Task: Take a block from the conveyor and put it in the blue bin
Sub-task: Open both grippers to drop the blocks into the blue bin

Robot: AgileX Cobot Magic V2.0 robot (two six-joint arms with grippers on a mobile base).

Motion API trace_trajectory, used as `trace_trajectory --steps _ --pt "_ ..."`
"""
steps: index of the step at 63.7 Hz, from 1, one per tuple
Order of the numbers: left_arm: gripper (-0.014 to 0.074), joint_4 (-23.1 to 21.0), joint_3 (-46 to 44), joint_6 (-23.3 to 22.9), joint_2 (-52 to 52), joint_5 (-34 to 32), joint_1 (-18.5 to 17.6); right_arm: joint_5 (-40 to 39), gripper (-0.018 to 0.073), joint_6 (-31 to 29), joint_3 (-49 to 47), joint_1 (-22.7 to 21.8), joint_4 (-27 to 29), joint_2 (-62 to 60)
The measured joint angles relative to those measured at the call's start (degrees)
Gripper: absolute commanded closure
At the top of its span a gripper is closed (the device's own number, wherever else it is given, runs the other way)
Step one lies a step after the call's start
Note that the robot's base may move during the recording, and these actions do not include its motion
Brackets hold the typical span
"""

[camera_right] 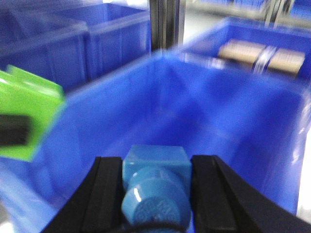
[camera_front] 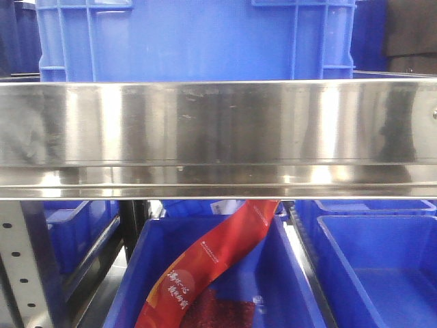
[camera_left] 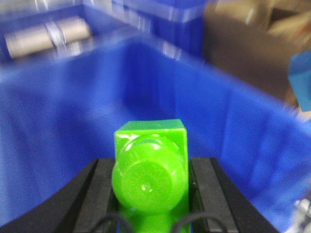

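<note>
My right gripper (camera_right: 156, 167) is shut on the small bright blue block (camera_right: 155, 177), stud toward the camera, held over the inside of a blue bin (camera_right: 218, 111). My left gripper (camera_left: 151, 167) is shut on a bright green block (camera_left: 150, 160) of the same shape, held over a blue bin (camera_left: 63, 97). The green block (camera_right: 34, 107) and a black left finger (camera_right: 14, 130) also show at the left edge of the right wrist view. The conveyor is out of view. Neither gripper shows in the front view.
A wide steel shelf rail (camera_front: 218, 130) crosses the front view, with a blue crate (camera_front: 198, 41) above and blue bins (camera_front: 300, 287) below, one holding a red printed strip (camera_front: 212, 266). Cardboard rolls (camera_right: 262, 56) lie in a neighbouring bin. A metal post (camera_right: 165, 24) stands behind.
</note>
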Motion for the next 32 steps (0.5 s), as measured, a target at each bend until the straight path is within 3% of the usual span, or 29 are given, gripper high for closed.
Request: trace_trajectory --steps 9,15,25,28,32 --pt "0.0681 0.09 0.0 0.0 3.98 0.0 0.12 0.0 0.072 0.0 -0.05 0.0 0.0 4.76" --pt "0.0545 0.13 0.0 0.0 5.09 -0.28 0.12 0.0 0.0659 0.0 -0.05 0.0 0.0 6.32" --pt "0.022 0.13 0.0 0.0 5.54 -1.21 0.12 -0.11 0.0329 -0.1 -0.05 0.0 0.0 7.0" --pt "0.0144 0.13 0.0 0.0 5.54 -1.37 0.12 -0.11 0.0202 -0.1 -0.05 0.0 0.0 7.0" --pt "0.0078 0.13 0.0 0.0 5.54 -1.49 0.12 -0.22 0.0097 -0.1 -0.05 0.0 0.0 7.0"
